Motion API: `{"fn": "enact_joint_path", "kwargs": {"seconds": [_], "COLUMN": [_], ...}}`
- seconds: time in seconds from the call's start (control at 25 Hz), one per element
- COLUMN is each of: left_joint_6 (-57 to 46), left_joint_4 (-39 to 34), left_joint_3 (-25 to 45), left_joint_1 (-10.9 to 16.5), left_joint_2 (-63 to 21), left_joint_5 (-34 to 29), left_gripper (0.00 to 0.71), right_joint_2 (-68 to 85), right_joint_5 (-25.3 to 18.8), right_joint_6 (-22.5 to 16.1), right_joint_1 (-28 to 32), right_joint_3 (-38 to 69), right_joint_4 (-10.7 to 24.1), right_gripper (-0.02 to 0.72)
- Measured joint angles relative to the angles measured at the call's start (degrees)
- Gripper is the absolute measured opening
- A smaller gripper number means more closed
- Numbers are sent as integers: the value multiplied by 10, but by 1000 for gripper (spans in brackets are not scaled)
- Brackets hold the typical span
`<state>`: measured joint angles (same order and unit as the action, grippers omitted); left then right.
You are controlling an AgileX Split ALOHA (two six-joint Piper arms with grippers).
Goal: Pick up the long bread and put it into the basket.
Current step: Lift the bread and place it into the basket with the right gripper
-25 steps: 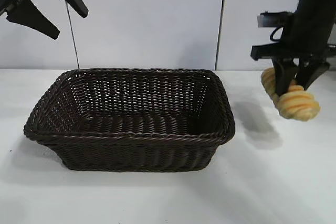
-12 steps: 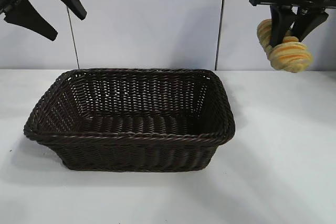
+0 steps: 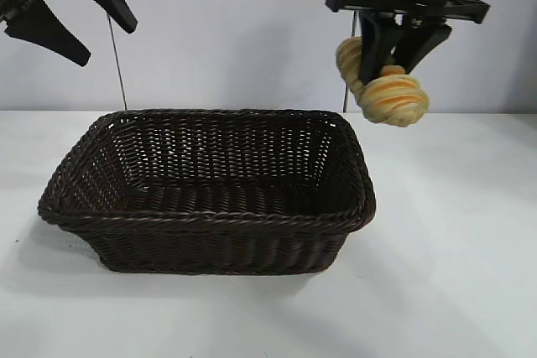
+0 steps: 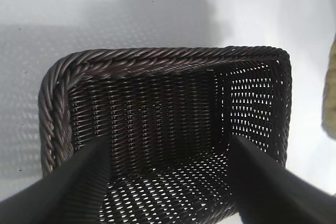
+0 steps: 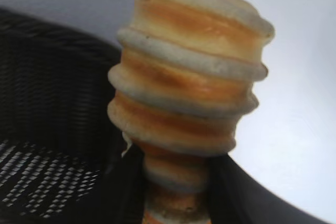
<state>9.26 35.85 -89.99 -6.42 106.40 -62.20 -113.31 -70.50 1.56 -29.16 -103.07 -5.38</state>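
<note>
Over the white table (image 3: 453,232), your right gripper (image 3: 393,63), clamping the ridged golden-yellow long bread (image 3: 388,94), has swung toward the dark woven wicker basket (image 3: 210,182); left gripper (image 3: 67,10) waits parted, empty.

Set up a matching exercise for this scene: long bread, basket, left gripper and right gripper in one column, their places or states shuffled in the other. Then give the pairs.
Column one
1. long bread
2. basket
3. left gripper
4. right gripper

Column two
A. resting on the white table, nothing inside
B. open and holding nothing, up at the exterior view's left above the basket's end
C. held in the air, near the basket's right end
D. shut on the loaf, pointing down

Pairs: 1-C, 2-A, 3-B, 4-D
</note>
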Motion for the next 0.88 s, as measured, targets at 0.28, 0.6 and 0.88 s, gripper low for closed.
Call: {"fn": "enact_joint_path", "kwargs": {"seconds": [0.28, 0.6, 0.88], "left_joint_6": [0, 0, 0], "left_joint_4": [0, 0, 0], "left_joint_3": [0, 0, 0], "left_joint_1": [0, 0, 0], "left_joint_2": [0, 0, 0], "left_joint_5": [-1, -6, -6], "left_gripper": [471, 471, 471], "right_joint_2": [-28, -62, -83], "right_joint_5": [23, 71, 81], "right_joint_6": [9, 10, 10], "right_joint_1": [-54, -58, -60], "right_joint_3": [0, 0, 0], "right_joint_4": [-1, -1, -3], "right_gripper": [252, 252, 252]}}
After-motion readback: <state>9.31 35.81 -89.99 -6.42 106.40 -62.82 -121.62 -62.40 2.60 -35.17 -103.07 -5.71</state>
